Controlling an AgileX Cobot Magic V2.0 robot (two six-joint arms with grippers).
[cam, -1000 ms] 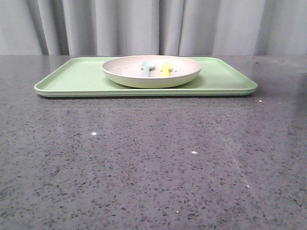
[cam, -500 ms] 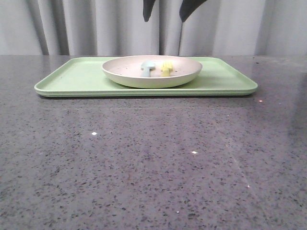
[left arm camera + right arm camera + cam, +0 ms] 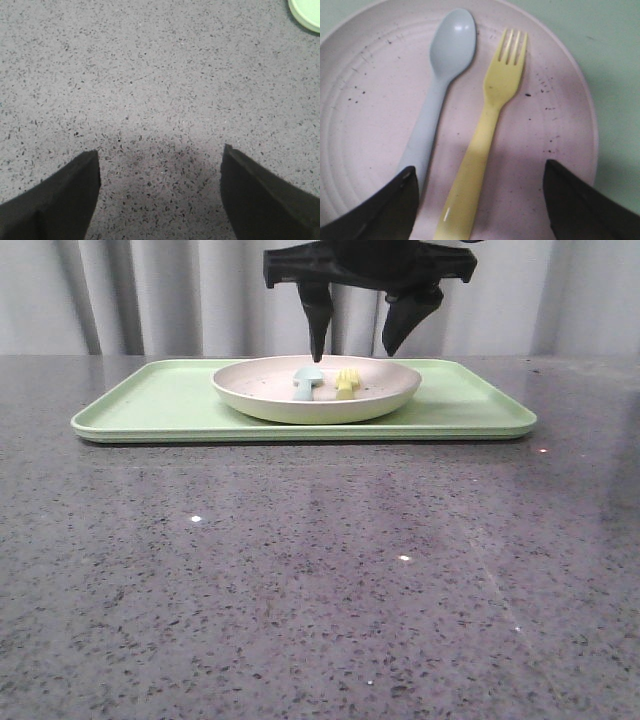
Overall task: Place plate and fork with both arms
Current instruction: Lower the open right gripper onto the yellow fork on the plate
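Note:
The plate (image 3: 315, 406), cream-pink inside with dark specks, sits on the light-green tray (image 3: 150, 405) at the far middle of the table. In it the yellow fork (image 3: 346, 383) lies beside a pale blue spoon (image 3: 307, 382). My right gripper (image 3: 353, 355) hangs open just above the plate, its fingers apart over both utensils. In the right wrist view the fork (image 3: 490, 125) lies between the open right gripper's (image 3: 480, 167) fingers, its handle toward them, and the spoon (image 3: 437, 85) runs along one finger, on the plate (image 3: 370, 115). My left gripper (image 3: 160, 150) is open over bare table.
The grey speckled table (image 3: 320, 570) stretches from the tray to the front edge. A corner of the tray (image 3: 306, 12) shows at the edge of the left wrist view. Grey curtains hang behind the table.
The right gripper has come down from above into the front view and now hangs open just over the plate. Plate, fork and spoon have not moved.

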